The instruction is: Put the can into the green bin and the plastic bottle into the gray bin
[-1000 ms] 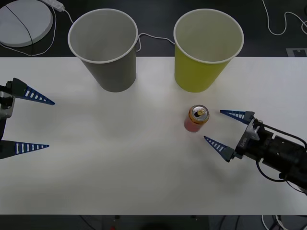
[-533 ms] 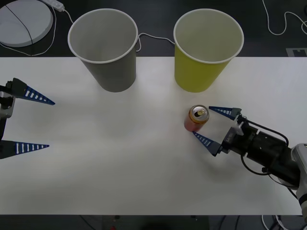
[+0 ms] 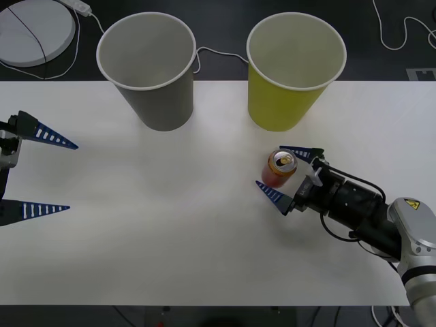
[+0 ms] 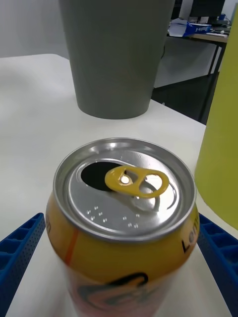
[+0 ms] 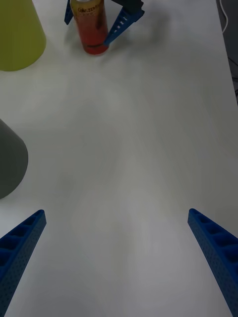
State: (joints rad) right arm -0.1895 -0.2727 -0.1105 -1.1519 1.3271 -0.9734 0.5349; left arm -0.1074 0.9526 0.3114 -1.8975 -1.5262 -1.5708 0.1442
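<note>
Advancing since before, right claw (image 3: 287, 174) now straddles the can (image 3: 278, 169), fingers apart; left claw (image 3: 53, 174) waits wide open.

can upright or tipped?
Upright. The can stands on the table, pull-tab top facing up, between the right gripper open jaws.

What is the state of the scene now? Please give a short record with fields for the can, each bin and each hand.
can: upright on the white table, pull-tab top open, standing between the fingers of the right hand
green bin: upright at the far side of the table, just behind the can
gray bin: upright, beside the green bin on the robot's left
right hand: open, one finger on each side of the can, not closed on it
left hand: open, at the table's left edge, far from the can
</note>
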